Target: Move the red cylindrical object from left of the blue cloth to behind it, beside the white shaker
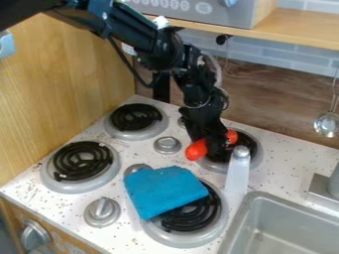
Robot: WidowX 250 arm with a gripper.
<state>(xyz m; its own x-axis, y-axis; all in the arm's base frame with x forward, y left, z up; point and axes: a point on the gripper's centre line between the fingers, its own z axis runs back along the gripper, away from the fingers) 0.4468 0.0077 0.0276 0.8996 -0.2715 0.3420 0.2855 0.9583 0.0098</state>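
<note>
The black gripper (213,144) hangs low over the back right burner (257,158), around the middle of a red-orange, elongated object (196,149). One rounded end of this object sticks out left of the gripper and the other on its right. Just in front of the burner stands a whitish, translucent bottle (238,171) with a rounded top. A folded blue cloth (163,189) lies across the front right burner (222,218), covering its upper left part.
Two more coil burners, at the back left (136,119) and front left (81,163), sit beside the wooden wall. Silver knobs (102,212) stand between burners. A metal sink (255,198) is at the lower right, with a faucet base (321,193). A shelf (298,30) runs above; a ladle (326,124) hangs at right.
</note>
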